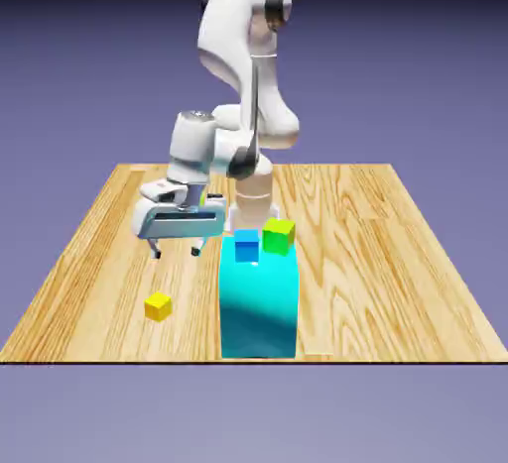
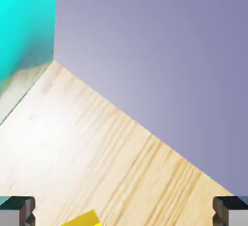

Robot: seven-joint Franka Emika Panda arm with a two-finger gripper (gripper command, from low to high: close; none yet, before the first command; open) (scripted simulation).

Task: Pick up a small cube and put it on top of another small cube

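The grey two-fingered claw point(image 1: 176, 252) stands wide open, holding nothing. Below it, seemingly a little toward the camera, the tiny plain yellow cube point(image 1: 158, 306) sits on the pale wooden table point(image 1: 397, 292), apart from its fingertips.

So the Panda's arm was bent, with its wrist left of center in the exterior view, and the gripper point(image 1: 176, 252) hung there slightly tilted, fingers wide open. Hand view had the fingertips point(image 2: 224, 211) way apart at the bottom corners.
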